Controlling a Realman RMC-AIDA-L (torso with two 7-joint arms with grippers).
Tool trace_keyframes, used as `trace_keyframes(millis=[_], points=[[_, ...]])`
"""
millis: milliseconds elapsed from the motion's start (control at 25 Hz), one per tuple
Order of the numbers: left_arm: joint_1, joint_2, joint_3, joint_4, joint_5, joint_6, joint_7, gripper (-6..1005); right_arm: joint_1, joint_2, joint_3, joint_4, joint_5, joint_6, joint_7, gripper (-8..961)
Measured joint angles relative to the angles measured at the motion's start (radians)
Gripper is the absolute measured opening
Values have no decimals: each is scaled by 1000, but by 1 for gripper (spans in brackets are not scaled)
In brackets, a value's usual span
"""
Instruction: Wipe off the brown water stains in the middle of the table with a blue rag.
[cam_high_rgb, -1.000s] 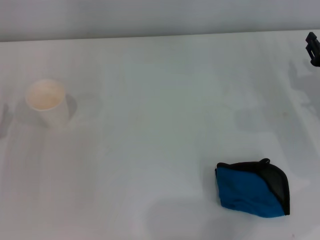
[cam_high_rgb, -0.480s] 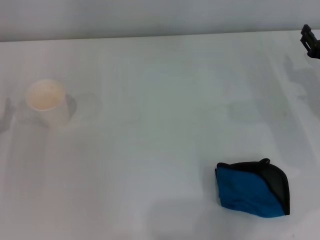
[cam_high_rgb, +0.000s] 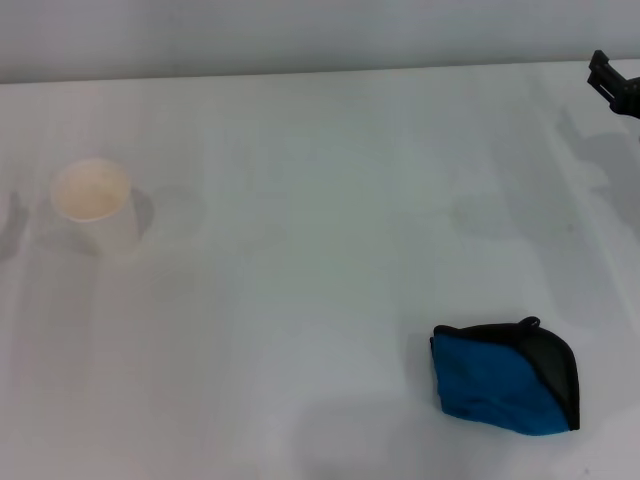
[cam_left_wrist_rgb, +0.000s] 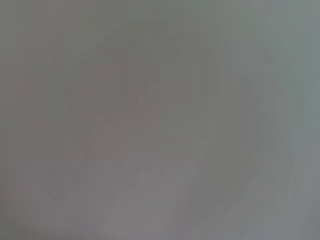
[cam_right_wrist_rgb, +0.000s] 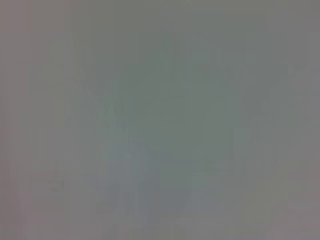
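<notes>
The blue rag (cam_high_rgb: 505, 380), folded, with black edging and a small black loop, lies on the white table (cam_high_rgb: 320, 200) at the front right. No brown water stain shows on the table in any view. A black part of my right gripper (cam_high_rgb: 613, 83) pokes in at the far right edge, well away from the rag and touching nothing. My left gripper is out of view; only a faint shadow shows at the left edge. Both wrist views show only a plain grey surface.
A pale paper cup (cam_high_rgb: 95, 205) stands upright at the left side of the table. The table's far edge runs along the top of the head view, with a grey wall behind it.
The black part of my right gripper has crept farther into view, up and to the left along the right edge. Its shadow on the table has shifted left. The rag and cup have not moved.
</notes>
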Motion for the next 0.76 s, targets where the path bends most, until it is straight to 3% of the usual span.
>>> trace_keyframes(millis=[120,760], points=[[2,-1,0,0,0,0,0,887,0,0,0,3,0,-1,0,876],[-5,-6,0,11,-1,2,1,887,-6,2,0,27,0,-2,8,870]])
